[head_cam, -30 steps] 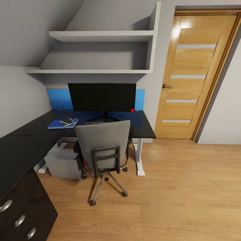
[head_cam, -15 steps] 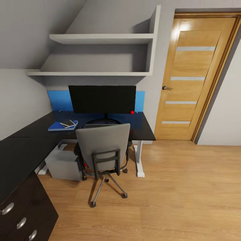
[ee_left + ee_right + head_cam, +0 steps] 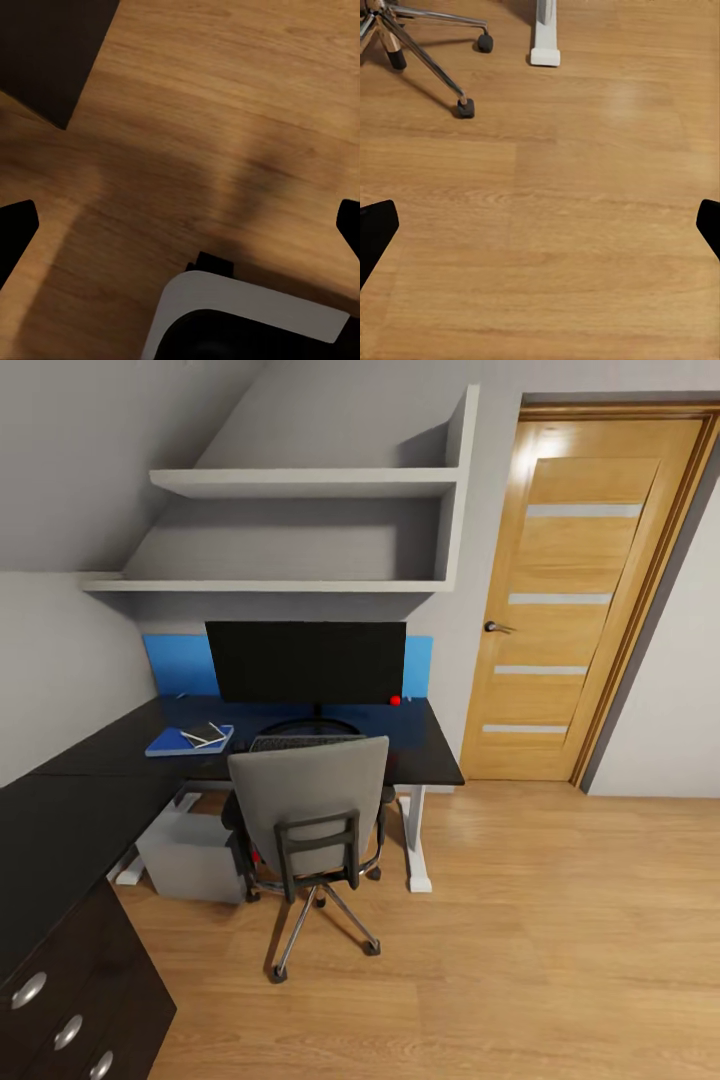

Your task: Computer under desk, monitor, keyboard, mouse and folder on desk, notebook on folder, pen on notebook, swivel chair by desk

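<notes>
Wood flooring [image 3: 585,225] lies under both spread-fingered, empty grippers: left gripper [image 3: 180,225], right gripper [image 3: 540,225]. Beyond, the swivel chair [image 3: 310,800] faces the desk [image 3: 430,745], which carries monitor [image 3: 305,660], keyboard [image 3: 300,741] and folder [image 3: 170,742] (notebook [image 3: 205,733] atop); the computer [image 3: 190,855] sits beneath.

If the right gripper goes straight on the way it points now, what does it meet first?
Probably the bare wood floor: nothing lies between the open right gripper and it. The swivel chair castor stands off to the side.

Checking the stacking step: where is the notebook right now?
In the head view the notebook lies on the blue folder, on the desk left of the monitor and keyboard.
</notes>
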Robot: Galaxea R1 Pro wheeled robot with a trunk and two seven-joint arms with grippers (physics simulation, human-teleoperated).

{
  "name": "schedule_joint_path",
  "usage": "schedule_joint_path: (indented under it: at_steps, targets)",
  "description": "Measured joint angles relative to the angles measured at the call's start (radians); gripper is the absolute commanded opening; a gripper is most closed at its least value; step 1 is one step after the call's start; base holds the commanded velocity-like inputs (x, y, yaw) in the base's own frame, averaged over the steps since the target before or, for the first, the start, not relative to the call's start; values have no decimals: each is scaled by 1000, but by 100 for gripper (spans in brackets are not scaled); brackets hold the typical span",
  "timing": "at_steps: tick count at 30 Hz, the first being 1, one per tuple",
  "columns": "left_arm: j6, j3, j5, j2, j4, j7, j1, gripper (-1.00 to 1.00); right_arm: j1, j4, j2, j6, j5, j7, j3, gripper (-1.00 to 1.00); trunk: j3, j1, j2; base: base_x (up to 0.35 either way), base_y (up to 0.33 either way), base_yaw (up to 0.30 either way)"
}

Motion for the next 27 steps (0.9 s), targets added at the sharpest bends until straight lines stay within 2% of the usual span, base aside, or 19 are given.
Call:
schedule_joint_path:
  at_steps: [27]
  targets:
    - [1,6,0,-3,-1,-5,0,100,0,0,0,0,0,0,0,100,0,0,0,0,0,0]
